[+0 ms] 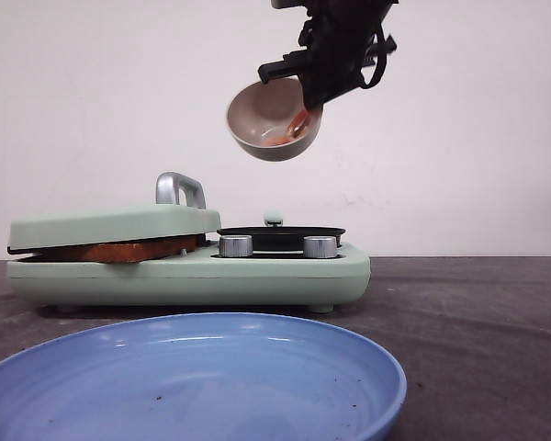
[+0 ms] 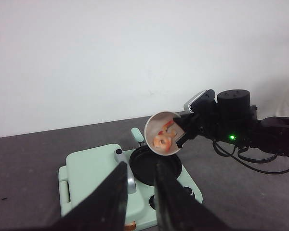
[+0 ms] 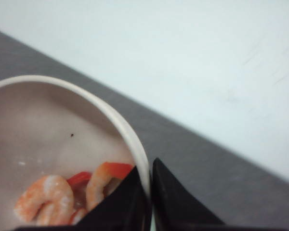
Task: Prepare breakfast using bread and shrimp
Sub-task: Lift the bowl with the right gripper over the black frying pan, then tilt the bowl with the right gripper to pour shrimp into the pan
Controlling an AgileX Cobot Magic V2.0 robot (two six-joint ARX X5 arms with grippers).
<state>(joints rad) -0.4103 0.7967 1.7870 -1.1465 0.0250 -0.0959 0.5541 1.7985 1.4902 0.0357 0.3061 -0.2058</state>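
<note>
Clamped on the rim by the right hand (image 1: 305, 115), a tilted bowl (image 1: 266, 124) of shrimp (image 2: 163, 138) is held above the black pan (image 2: 154, 168), judged mid-pour; further tipping is called for, bread (image 1: 119, 250) being pressed under the lid.

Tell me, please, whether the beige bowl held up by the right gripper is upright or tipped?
Tipped. The beige bowl, pinched at its rim by the right gripper, faces sideways above the round black pan, with orange-pink shrimp inside.
</note>
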